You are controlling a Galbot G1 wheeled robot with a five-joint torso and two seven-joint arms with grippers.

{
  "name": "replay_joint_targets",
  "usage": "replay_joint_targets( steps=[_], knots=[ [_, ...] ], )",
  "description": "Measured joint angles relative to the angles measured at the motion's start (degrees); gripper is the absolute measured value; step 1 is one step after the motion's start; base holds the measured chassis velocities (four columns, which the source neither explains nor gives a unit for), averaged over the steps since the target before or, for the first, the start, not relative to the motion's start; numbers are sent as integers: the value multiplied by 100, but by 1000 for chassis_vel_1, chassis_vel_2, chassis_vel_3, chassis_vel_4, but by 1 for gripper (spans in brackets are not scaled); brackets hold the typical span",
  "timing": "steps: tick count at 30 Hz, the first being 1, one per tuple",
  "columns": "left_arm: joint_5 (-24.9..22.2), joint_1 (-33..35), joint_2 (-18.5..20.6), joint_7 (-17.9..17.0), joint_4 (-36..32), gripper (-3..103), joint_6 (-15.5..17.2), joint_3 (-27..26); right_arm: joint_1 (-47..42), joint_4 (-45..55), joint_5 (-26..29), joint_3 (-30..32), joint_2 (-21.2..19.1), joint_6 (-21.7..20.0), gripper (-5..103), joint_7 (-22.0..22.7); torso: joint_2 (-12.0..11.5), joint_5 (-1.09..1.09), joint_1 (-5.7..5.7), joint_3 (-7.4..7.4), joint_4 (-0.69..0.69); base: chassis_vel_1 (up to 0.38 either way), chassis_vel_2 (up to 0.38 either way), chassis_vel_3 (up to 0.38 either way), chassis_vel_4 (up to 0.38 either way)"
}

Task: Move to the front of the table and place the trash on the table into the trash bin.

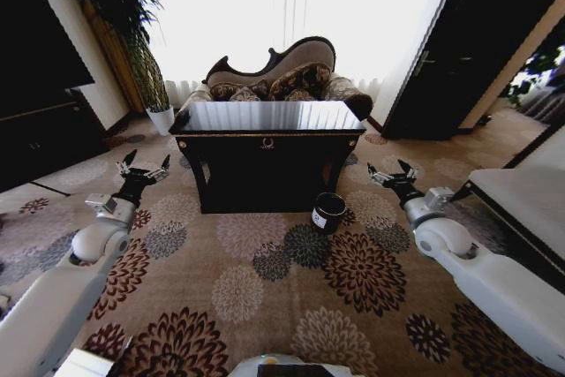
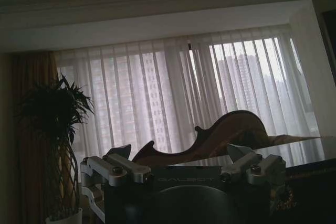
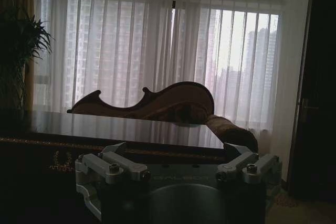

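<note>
Flowery carpet point(image 1: 265, 280) covers the floor of a bright room with tall white curtains point(image 3: 157, 51) at the far side. At the middle stands the black bench point(image 1: 265, 143), shiny on top, with a gold mark at its front. Glare from the window lies on its top, so any trash there is hard to make out. Behind the bench a patterned sofa point(image 1: 278, 81) is partly hidden, with just its curved back and cushions showing. A tall green plant point(image 1: 132, 33) in a white pot stands far to the left.

On the carpet, near the bench's front right leg, sits the small black trash bin point(image 1: 327, 212) with a white label. What is inside it cannot be seen.

Both arms are held out higher than the bench top, well apart from the bench. Left gripper point(image 1: 143, 168) is at the left, its fingers spread wide and holding nothing. Right gripper point(image 1: 394, 171) is at the right, its fingers wide too, also holding nothing.
</note>
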Motion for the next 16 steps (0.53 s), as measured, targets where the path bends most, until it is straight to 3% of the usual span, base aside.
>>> replay_joint_targets(
  steps=[16],
  knots=[
    [0,0,0,0,0,100,0,0,-1,0,0,0,0,0,100,0,1,2,-6,-2,1,-1,2,0,-3]
  ],
)
